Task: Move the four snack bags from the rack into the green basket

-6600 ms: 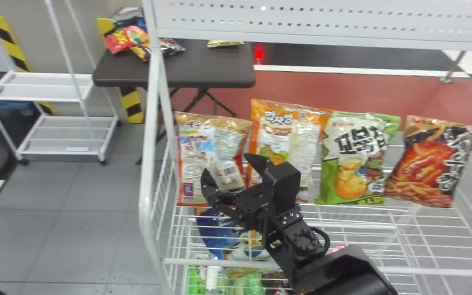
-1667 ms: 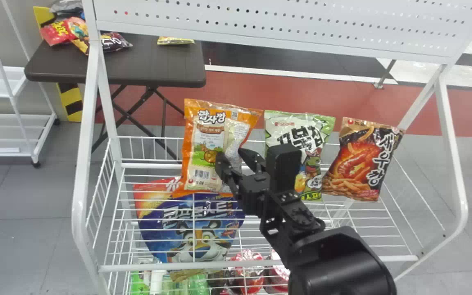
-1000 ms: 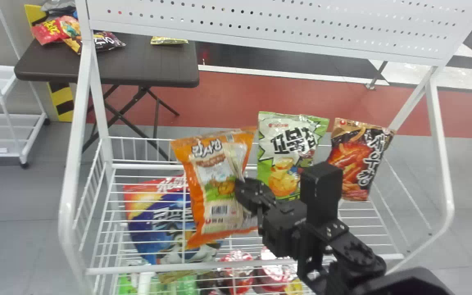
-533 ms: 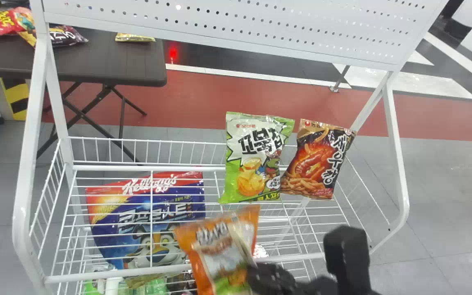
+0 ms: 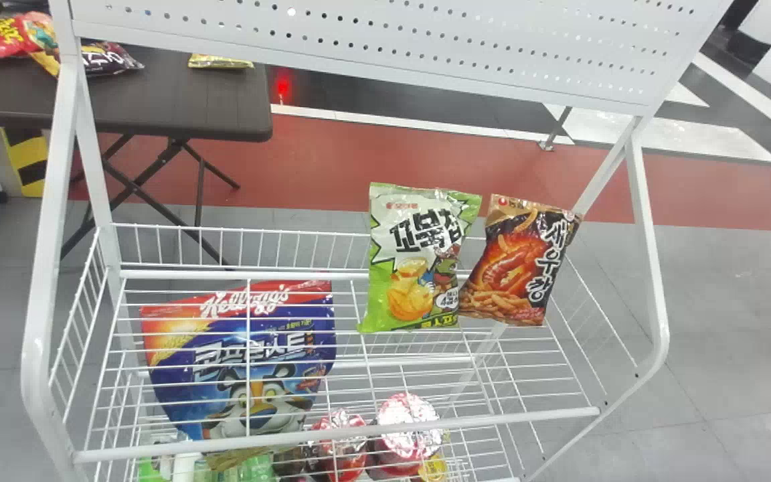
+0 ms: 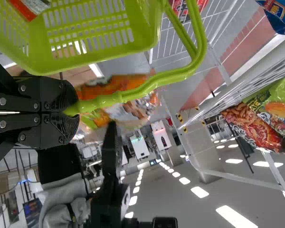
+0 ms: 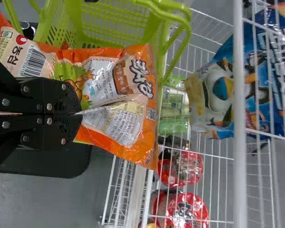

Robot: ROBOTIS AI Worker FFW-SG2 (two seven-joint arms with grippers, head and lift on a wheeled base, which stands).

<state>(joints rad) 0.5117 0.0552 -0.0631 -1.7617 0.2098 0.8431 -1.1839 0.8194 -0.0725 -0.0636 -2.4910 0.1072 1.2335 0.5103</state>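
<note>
Cereal bag [image 5: 181,395] near red cups [image 5: 351,460]; dark table [image 5: 171,97] behind.

We list, held in the right claw [image 7: 79,114]: orange snack bag [image 7: 133,128], dark Korean title, barcode. Beyond that claw: blue bag [image 5: 178,381], white Latin and Korean lettering; red cup [image 7: 186,213], black Korean characters. Well apart from the left claw [image 6: 75,113]: green snack bag [image 5: 412,268], black Korean title; brown snack bag [image 5: 516,268], white Korean title.

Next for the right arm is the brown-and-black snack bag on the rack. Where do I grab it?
I'd have the right gripper pinch the right edge at mid-height, coming from the front right. The brown-and-black snack bag stands face-on with its lower left against the green-and-white bag, while its upper right corner overlaps the rack post in view.
</note>
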